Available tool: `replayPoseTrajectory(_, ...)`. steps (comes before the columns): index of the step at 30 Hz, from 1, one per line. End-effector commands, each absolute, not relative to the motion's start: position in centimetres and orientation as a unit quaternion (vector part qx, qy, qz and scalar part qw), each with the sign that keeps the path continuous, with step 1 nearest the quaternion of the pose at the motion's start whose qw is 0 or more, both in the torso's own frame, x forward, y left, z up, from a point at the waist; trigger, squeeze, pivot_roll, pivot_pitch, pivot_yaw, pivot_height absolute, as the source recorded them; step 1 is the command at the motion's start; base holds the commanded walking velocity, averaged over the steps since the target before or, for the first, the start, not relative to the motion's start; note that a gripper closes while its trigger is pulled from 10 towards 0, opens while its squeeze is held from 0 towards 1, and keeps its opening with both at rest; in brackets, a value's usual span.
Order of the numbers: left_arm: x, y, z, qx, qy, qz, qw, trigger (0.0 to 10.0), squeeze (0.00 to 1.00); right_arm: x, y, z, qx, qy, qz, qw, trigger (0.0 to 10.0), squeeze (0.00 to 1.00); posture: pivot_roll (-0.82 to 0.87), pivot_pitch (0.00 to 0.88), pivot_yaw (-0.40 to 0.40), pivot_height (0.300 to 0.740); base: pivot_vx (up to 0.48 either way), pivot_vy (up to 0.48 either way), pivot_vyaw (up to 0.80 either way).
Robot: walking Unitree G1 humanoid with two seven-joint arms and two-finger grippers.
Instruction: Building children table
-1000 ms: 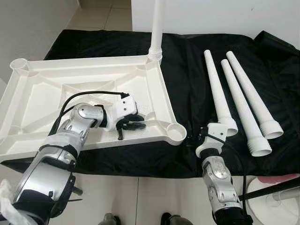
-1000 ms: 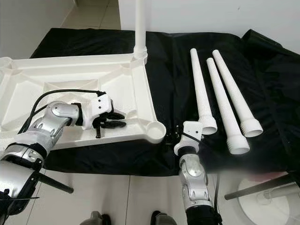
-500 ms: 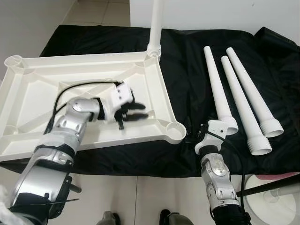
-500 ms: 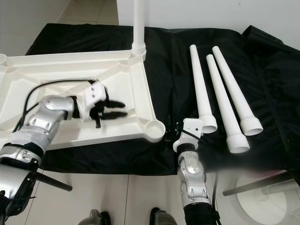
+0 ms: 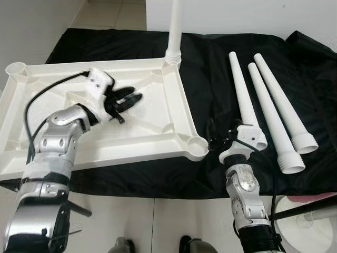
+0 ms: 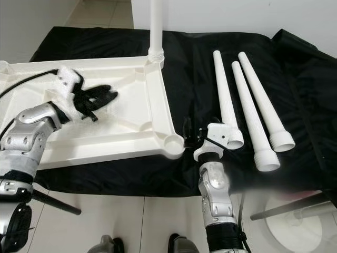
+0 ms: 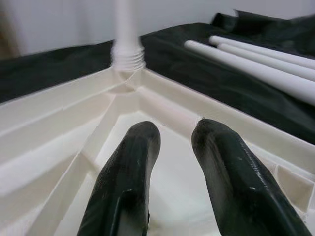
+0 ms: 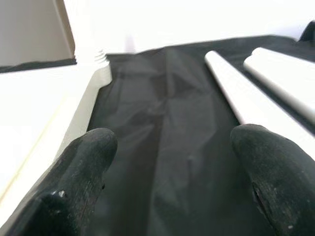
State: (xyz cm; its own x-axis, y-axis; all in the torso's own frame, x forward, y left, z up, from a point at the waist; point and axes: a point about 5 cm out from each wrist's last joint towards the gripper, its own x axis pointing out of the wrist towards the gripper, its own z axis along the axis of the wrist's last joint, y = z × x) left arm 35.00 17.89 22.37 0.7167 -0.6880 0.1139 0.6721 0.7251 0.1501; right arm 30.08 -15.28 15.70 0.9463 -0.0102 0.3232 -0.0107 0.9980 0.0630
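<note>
A white table top (image 5: 105, 153) lies upside down on a black cloth. One white leg (image 5: 174, 26) stands upright in its far right corner socket. The near right corner socket (image 5: 198, 146) holds nothing. Three loose white legs (image 5: 242, 97) (image 5: 267, 116) (image 5: 281, 105) lie side by side on the cloth to the right. My left gripper (image 5: 130, 98) hovers over the inside of the table top, its fingers (image 7: 133, 162) a little apart and empty. My right gripper (image 5: 216, 141) is low between the near right socket and the nearest loose leg, open wide and empty.
The black cloth (image 5: 210, 79) covers the whole work surface and ends at its front edge near my body. A white wall stands behind it. A round white base (image 5: 308, 219) with a dark rod sits on the tiled floor at the lower right.
My left gripper has lifted and swung from the near right part of the table top toward its far middle. The right gripper has barely shifted beside the near socket.
</note>
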Motion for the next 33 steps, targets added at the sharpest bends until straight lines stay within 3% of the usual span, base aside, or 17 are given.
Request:
replayPoseTrajectory(1, 34.8, 18.2, 21.9, 0.032, -0.069, -0.349, 0.934, 10.0, 0.0, 30.0, -15.3, 15.9, 0.032, -0.168, -0.002, 0.985, 10.0, 0.0, 0.01, 0.127, -0.001, 0.74, 0.0, 0.0, 0.0)
replayPoseTrajectory(8, 33.0, 18.4, 20.0, -0.058, -0.092, -0.267, 0.958, 10.0, 0.0, 30.1, -16.3, 16.4, 0.027, -0.175, -0.037, 0.984, 10.0, 0.0, 0.02, 0.111, -0.009, 0.74, 0.0, 0.0, 0.0)
replayPoseTrajectory(13, 32.4, 18.5, 19.8, -0.047, -0.115, -0.24, 0.963, 10.0, 0.0, 30.2, -16.7, 16.4, 0.024, -0.17, -0.052, 0.984, 10.0, 0.0, 0.02, 0.105, -0.012, 0.74, 0.0, 0.0, 0.0)
replayPoseTrajectory(14, 31.1, 18.0, 19.7, -0.045, -0.152, -0.231, 0.96, 10.0, 0.0, 30.6, -17.4, 15.9, 0.025, -0.141, -0.082, 0.986, 10.0, 0.0, 0.02, 0.093, -0.018, 0.74, 0.0, 0.0, 0.0)
replayPoseTrajectory(24, 28.5, 15.3, 18.6, -0.097, -0.145, -0.261, 0.949, 10.0, 0.0, 30.8, -19.1, 15.6, 0.019, -0.119, -0.128, 0.984, 10.0, 0.0, 0.01, 0.075, -0.021, 0.74, 0.0, 0.0, 0.0)
replayPoseTrajectory(33, 26.7, 12.6, 17.8, -0.087, -0.136, -0.302, 0.94, 10.0, 0.0, 30.4, -20.1, 14.9, 0.025, -0.099, -0.142, 0.985, 10.0, 0.0, 0.01, 0.071, -0.037, 0.74, 0.0, 0.0, 0.0)
